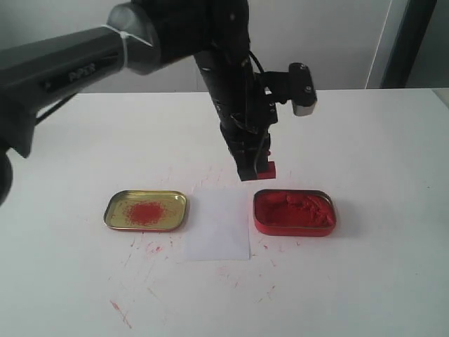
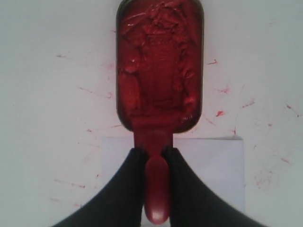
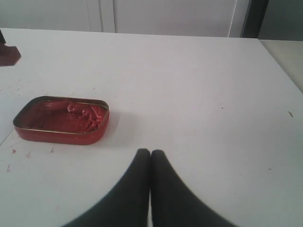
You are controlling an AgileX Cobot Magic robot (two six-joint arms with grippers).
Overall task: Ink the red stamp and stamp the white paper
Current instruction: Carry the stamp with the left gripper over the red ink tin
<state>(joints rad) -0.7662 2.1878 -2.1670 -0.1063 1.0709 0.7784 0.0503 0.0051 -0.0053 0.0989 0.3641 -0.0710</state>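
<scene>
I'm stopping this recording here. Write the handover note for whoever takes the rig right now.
Left tool: shut on the red stamp, held clear of the table beside the red ink tin, at its paper-side end.
Right tool: shut, empty, away from the work.
White paper: flat between the tin and the gold lid.
Done: stamp picked up; cannot tell if it is inked.
Left: no print shows on the paper; ink if needed, then stamp it.
</scene>
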